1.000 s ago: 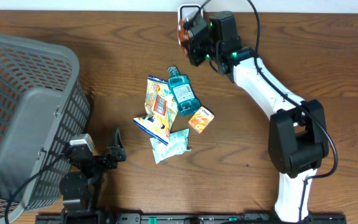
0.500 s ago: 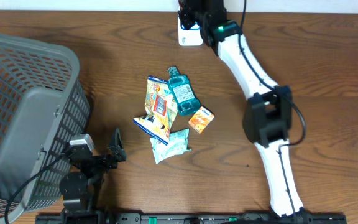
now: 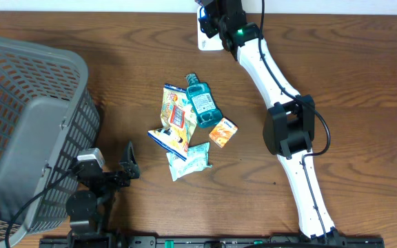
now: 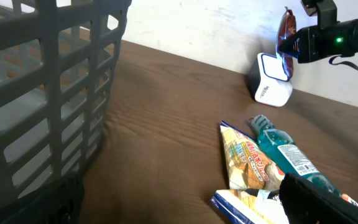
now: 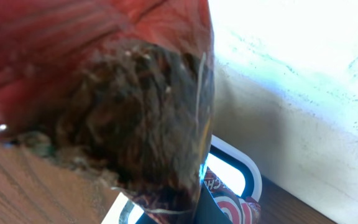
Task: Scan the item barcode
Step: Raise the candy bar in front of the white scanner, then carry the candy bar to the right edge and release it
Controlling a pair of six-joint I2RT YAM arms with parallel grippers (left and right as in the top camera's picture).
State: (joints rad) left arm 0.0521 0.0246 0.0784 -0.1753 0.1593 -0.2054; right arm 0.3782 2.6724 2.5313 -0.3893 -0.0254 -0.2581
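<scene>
In the right wrist view a red snack bag fills most of the frame, hanging just in front of the lit window of the white barcode scanner. The scanner stands at the table's back edge. My right gripper is over it, shut on the bag. From the left wrist view, the red bag hangs right above the scanner, which glows blue. My left gripper rests open near the front left with nothing between its fingers.
A pile lies mid-table: a teal bottle, a yellow snack bag, a small orange box, a pale green packet and a blue-edged bag. A grey mesh basket stands at the left.
My right arm has stretched further back, carrying the red bag over the scanner. The left arm and the pile have not moved.
</scene>
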